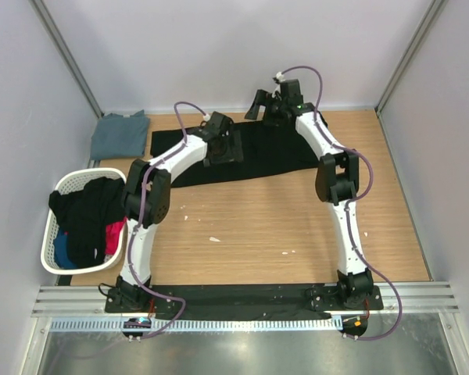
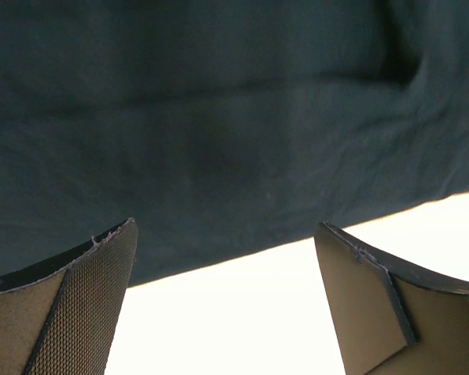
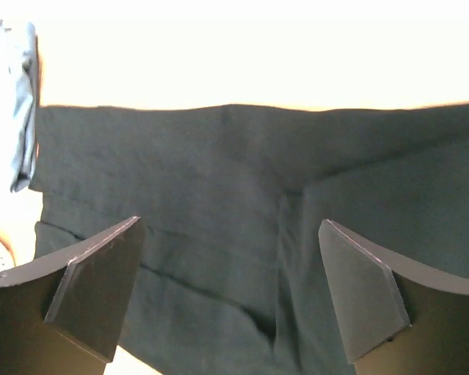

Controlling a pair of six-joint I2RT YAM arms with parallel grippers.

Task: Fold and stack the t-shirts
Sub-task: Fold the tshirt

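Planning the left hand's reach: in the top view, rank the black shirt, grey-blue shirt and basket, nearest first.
1. Black shirt, beneath the left hand.
2. Grey-blue shirt, far-left corner.
3. Basket, left edge, nearer side.

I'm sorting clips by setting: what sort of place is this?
Probably a robot lab cell, not a home: a wooden table boxed in by white panels, an aluminium rail along its near edge, and a laundry basket.
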